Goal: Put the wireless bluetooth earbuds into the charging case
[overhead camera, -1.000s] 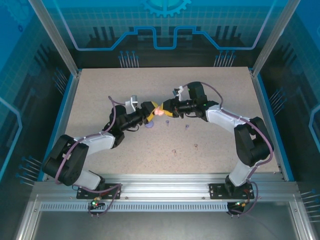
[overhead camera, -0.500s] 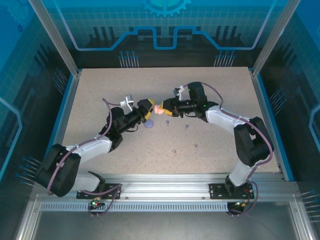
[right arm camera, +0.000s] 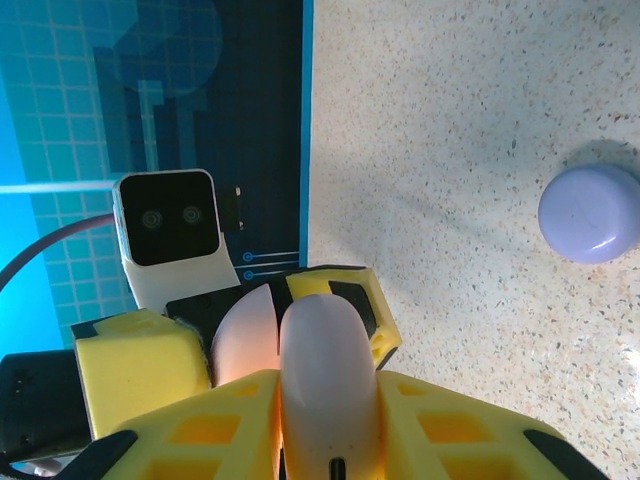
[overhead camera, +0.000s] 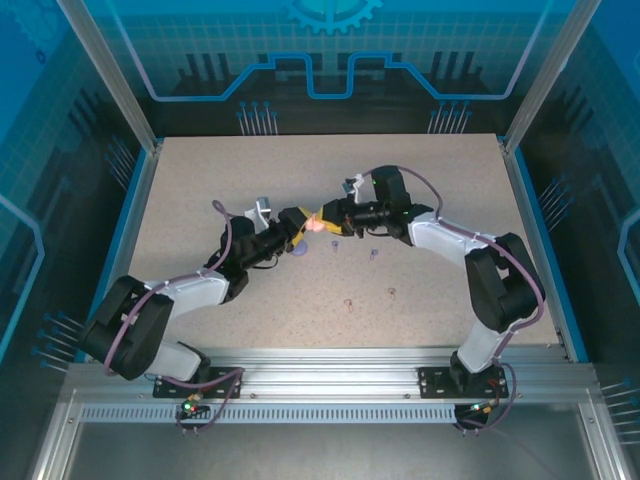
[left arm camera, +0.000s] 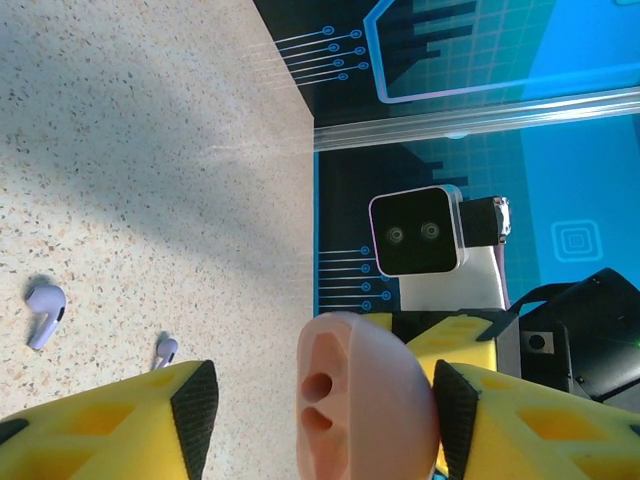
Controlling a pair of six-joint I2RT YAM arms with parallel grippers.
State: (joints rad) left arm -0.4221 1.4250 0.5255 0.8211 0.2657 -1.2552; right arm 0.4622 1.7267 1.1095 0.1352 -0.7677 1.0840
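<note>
A pink charging case (overhead camera: 313,226) hangs open above the table's middle, between both grippers. My right gripper (right arm camera: 328,400) is shut on one half of the pink case (right arm camera: 325,370). The case's other half (left arm camera: 360,400) faces sideways and shows two empty sockets. My left gripper (left arm camera: 325,410) straddles that half, open: the right pad (left arm camera: 452,405) touches it, the left pad (left arm camera: 195,410) stands apart. Two lavender earbuds (left arm camera: 45,312) (left arm camera: 165,349) lie on the table beyond. Two pink earbuds (overhead camera: 349,303) (overhead camera: 392,293) lie nearer the front.
A closed lavender case (right arm camera: 590,214) sits on the table just under the left wrist (overhead camera: 297,250). The lavender earbuds (overhead camera: 335,245) (overhead camera: 374,254) lie below the right arm. The speckled tabletop (overhead camera: 200,180) ends at blue walls at the back and both sides.
My left arm shifted a little to the left and came back to the pink case, and its jaws have narrowed round the case's half. The right arm has held still.
</note>
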